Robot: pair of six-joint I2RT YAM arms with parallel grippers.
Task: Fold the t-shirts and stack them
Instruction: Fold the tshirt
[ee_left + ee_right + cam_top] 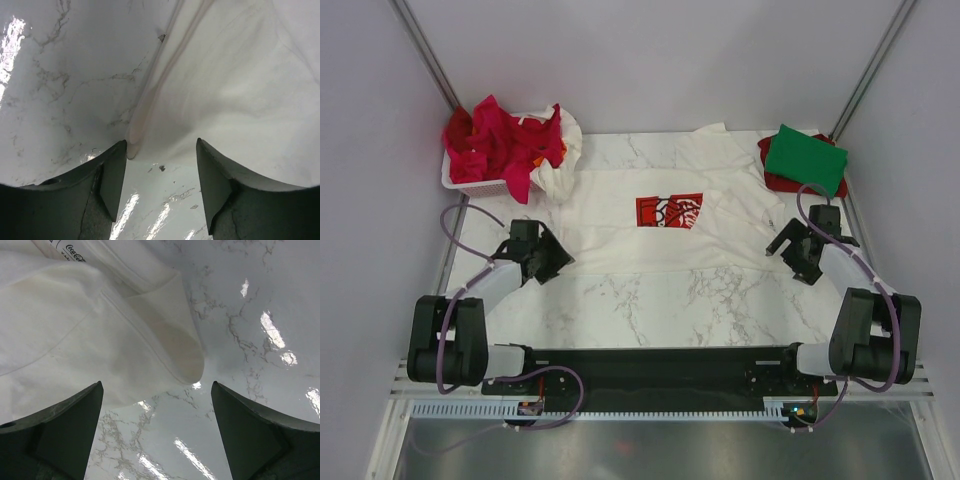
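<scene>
The left pincer [160,160] is released, its jaws spread with nothing between them. The hem corner of the large white t-shirt [235,85] lies on the marble table [65,85] just ahead of the gap, almost touching one fingertip [117,165]. The right pincer [157,400] is also released, with its jaws wide. A folded edge of the same shirt ends just ahead of its gap, with glossy marble showing below and to the side. From above, the shirt is spread flat between the two pincers, and its red print [669,211] faces up beyond them, roughly midway. Well beyond the left pincer, a white basket [470,186] holds crumpled red t-shirts [495,140], and another white t-shirt [563,160] is draped over its side. Just beyond the right pincer, a folded green t-shirt [807,158] lies on a red t-shirt [778,183].
</scene>
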